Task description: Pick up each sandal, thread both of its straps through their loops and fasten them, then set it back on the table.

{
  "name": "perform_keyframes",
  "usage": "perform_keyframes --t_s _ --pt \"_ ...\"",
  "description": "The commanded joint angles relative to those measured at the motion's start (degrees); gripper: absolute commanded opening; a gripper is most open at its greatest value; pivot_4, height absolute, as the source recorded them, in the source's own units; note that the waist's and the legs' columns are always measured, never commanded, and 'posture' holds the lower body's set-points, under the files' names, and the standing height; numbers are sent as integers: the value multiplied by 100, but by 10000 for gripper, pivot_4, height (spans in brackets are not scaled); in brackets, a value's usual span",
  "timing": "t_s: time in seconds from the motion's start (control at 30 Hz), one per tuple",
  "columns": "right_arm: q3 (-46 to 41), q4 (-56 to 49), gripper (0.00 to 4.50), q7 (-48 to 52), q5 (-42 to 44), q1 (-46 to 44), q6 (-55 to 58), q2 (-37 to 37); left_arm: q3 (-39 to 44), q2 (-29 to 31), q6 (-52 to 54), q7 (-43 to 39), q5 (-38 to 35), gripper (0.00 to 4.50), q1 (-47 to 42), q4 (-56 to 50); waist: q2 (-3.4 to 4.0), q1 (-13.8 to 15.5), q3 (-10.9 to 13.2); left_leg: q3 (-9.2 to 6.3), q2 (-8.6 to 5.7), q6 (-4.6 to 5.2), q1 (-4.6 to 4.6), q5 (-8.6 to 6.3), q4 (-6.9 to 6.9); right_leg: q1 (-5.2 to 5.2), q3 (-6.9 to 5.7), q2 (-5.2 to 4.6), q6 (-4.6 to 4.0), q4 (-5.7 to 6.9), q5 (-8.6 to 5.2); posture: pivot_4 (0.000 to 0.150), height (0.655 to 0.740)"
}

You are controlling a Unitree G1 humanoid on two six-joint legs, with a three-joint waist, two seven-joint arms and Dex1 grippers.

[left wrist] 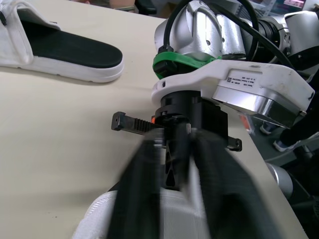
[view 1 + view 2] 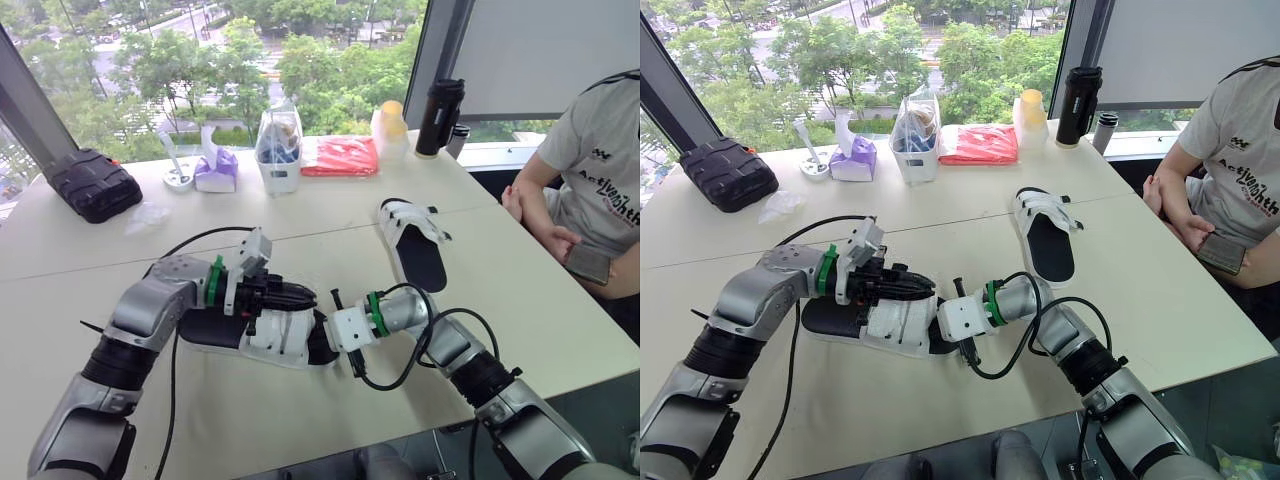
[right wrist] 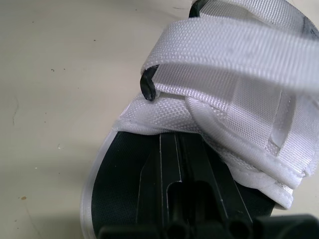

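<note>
The near sandal (image 2: 890, 325) has white woven straps and a black footbed; the far sandal (image 2: 1045, 240) has the same colours. The table (image 2: 940, 225) is pale cream. My left gripper (image 2: 300, 297) is black, and the ring (image 2: 214, 281) on its wrist is green.

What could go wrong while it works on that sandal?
The left gripper and right gripper work close together on the near sandal, so they might bump each other. The white strap looks loose and could slip free. The black cable looping off the right arm might snag.
</note>
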Motion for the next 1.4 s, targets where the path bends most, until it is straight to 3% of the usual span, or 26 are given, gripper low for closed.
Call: perform_keyframes --t_s 0.03,0.23,0.5,0.83,1.4 --pt "301 213 0 117 -232 184 134 -62 128 16 -10 39 2 422 -121 -117 0 0 0 0 0 0 0 0 0 0 0 0 0 0 0 1500 7400" --pt "310 220 0 132 -233 180 127 -67 600 -142 314 343 -408 422 -366 -75 -1 5 0 -1 0 0 -1 0 3 0 -1 0 0 2 0 1500 7400" --pt "318 207 0 153 -228 179 120 -82 640 -257 105 502 -251 422 -387 3 -1 8 1 -1 0 0 -3 0 7 0 0 0 1 3 1 1500 7400" --pt "314 113 0 212 -203 229 159 -157 734 -509 -598 898 164 422 -478 726 -1 20 1 -1 -1 -1 -7 1 14 0 0 -1 1 4 1 1500 7400" --pt "296 -8 0 214 -206 310 237 -198 185 -419 -1042 768 1152 422 -579 1322 -1 46 0 0 -5 -1 -29 1 31 -7 -8 -1 2 6 3 1500 7400"
